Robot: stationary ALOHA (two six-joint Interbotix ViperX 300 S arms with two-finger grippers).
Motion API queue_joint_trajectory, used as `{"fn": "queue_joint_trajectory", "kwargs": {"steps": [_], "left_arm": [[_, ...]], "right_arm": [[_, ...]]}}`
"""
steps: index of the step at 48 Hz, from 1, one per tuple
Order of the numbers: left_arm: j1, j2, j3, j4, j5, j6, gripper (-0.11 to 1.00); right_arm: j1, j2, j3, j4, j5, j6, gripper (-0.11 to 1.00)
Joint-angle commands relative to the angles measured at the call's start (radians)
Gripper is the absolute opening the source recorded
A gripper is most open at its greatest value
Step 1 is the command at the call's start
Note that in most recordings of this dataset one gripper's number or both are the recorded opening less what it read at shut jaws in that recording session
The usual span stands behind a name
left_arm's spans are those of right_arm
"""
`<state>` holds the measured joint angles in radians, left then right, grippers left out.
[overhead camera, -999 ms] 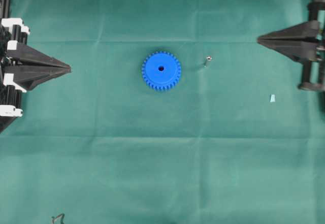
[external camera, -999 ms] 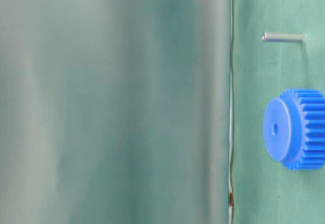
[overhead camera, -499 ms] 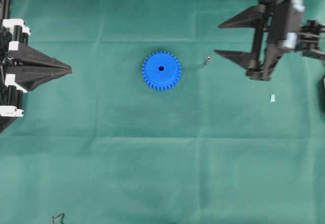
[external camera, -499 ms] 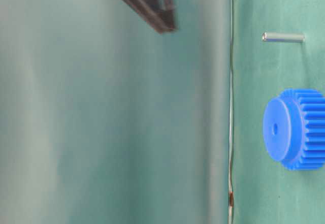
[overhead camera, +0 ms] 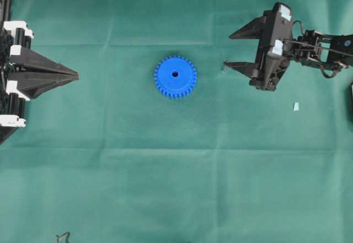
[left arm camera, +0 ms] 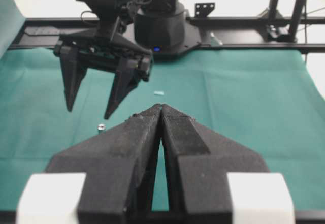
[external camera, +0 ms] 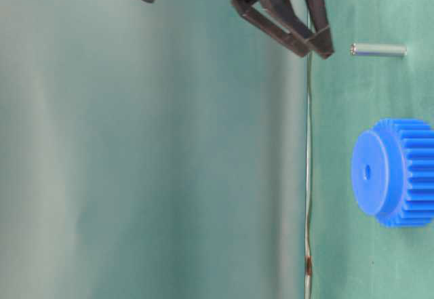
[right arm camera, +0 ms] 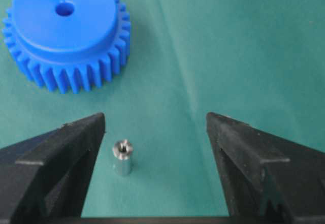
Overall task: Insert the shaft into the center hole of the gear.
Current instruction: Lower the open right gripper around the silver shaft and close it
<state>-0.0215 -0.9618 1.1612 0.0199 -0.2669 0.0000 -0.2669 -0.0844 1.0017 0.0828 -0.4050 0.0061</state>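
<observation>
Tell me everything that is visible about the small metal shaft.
The shaft is a short silvery-grey metal pin, smooth, with a small dark recess in its top end. It stands upright on the green cloth, apart from the blue gear. It sits between the open fingers of the right gripper, closer to one finger; nothing grips it.

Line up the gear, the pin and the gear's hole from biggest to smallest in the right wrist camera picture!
1. The blue gear, biggest by far.
2. The metal pin.
3. The gear's hole, though the pin is nearer the camera, so that is unsure.
</observation>
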Motion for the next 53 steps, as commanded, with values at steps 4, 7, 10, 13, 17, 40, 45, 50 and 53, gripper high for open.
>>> {"fn": "queue_joint_trajectory", "kwargs": {"steps": [4,7,10,13,17,40,45,50,53], "left_arm": [[-0.005,0.009,-0.021,0.003,-0.005,0.000,0.00],[-0.003,0.009,-0.021,0.005,-0.005,0.000,0.00],[-0.003,0.009,-0.021,0.005,-0.005,-0.002,0.00],[-0.003,0.009,-0.021,0.003,-0.005,-0.002,0.00],[-0.003,0.008,-0.021,0.003,-0.005,0.000,0.00],[-0.005,0.009,-0.021,0.003,-0.005,0.000,0.00],[-0.005,0.008,-0.021,0.003,-0.005,0.000,0.00],[-0.003,0.008,-0.021,0.005,-0.005,0.000,0.00],[-0.005,0.008,-0.021,0.003,-0.003,0.000,0.00]], "right_arm": [[-0.003,0.038,-0.023,0.011,-0.025,0.002,0.83],[-0.003,0.055,-0.026,0.014,-0.031,0.003,0.83],[-0.003,0.072,-0.026,0.017,-0.035,0.005,0.83],[-0.003,0.081,-0.025,0.020,-0.038,0.005,0.83],[-0.003,0.087,-0.026,0.026,-0.041,0.005,0.83],[0.029,0.095,-0.028,0.026,-0.046,0.005,0.68],[0.040,0.097,-0.029,0.026,-0.040,0.006,0.57],[0.051,0.098,-0.028,0.026,-0.040,0.006,0.35],[0.051,0.098,-0.026,0.026,-0.040,0.006,0.22]]}}
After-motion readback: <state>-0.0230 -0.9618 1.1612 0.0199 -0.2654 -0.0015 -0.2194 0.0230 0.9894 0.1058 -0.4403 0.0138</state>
